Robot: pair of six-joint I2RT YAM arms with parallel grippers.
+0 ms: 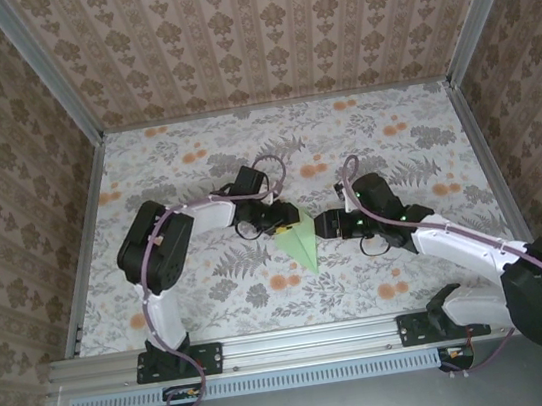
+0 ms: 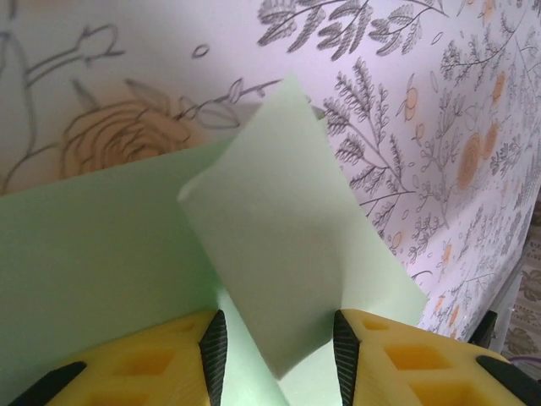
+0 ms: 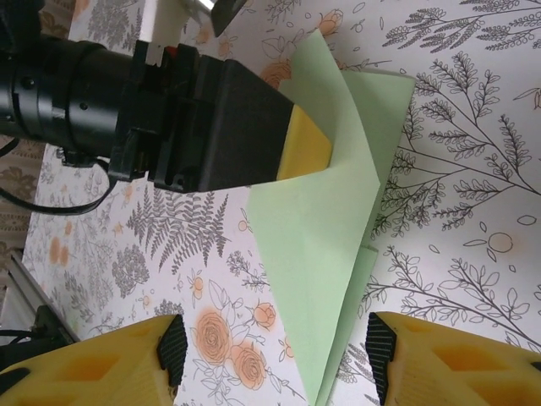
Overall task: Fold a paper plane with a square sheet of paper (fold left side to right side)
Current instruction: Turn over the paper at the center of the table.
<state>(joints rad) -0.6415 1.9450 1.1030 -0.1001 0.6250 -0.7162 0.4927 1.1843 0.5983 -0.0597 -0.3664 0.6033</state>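
Observation:
The pale-green paper plane (image 1: 300,244) lies at the table's middle as a narrow dart, its point toward the near edge. My left gripper (image 1: 281,220) is at its wide far end. In the left wrist view the left gripper (image 2: 279,342) is open, and a raised flap of the paper plane (image 2: 279,245) stands between the jaws without being pinched. The right wrist view shows a yellow finger (image 3: 303,148) of the left gripper resting on the paper plane (image 3: 330,228). My right gripper (image 1: 322,224) is just right of the paper; in its own view the right gripper (image 3: 275,351) is open above the plane's pointed end.
The table (image 1: 193,153) has a floral cover with grey fern prints and orange roses. Patterned walls stand on three sides, with metal rails (image 1: 86,249) along the left and right edges and the arm bases along the near rail.

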